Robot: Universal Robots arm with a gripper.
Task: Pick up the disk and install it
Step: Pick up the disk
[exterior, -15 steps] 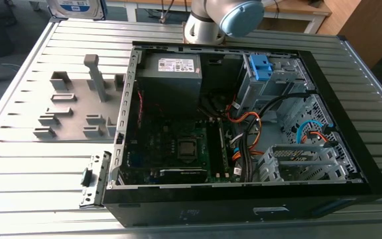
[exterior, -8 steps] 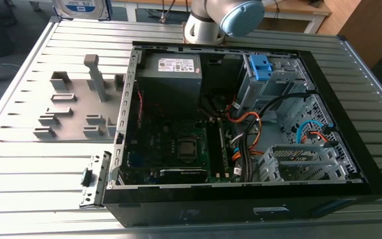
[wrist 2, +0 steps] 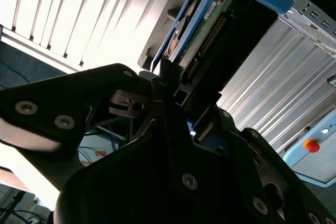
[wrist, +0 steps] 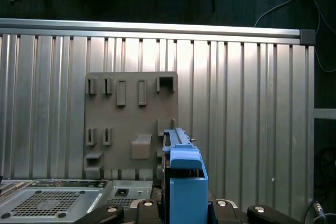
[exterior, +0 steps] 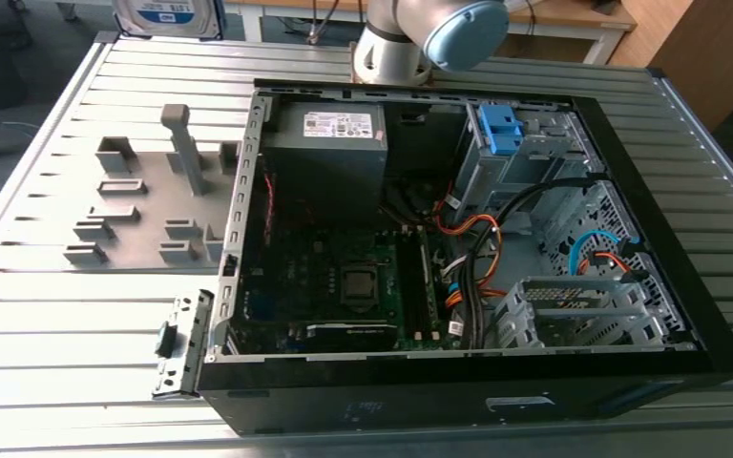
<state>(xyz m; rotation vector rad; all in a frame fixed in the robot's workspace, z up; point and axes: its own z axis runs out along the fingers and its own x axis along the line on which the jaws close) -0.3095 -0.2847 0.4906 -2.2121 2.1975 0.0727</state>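
The disk [wrist 2: 202,22], a silver-grey drive in a bright blue carrier, stands edge-on between my black fingers [wrist 2: 131,103] in the second wrist view. My gripper [wrist 2: 176,90] is shut on its near end. In the first wrist view the blue carrier of the disk [wrist: 185,177] rises from the gripper [wrist: 184,211], above the slatted table. The exterior view has the disk [exterior: 169,14] with its blue-and-white label at the far edge of the table, on the exterior view's left, well away from the open computer case [exterior: 469,239].
A grey fixture plate [exterior: 150,200] with slots and an upright post lies on the slatted metal table [exterior: 61,324], left of the case. Inside the case are a drive cage with a blue clip [exterior: 500,129], cables, a motherboard and a grey power supply [exterior: 328,143]. The arm's base [exterior: 399,43] stands behind the case.
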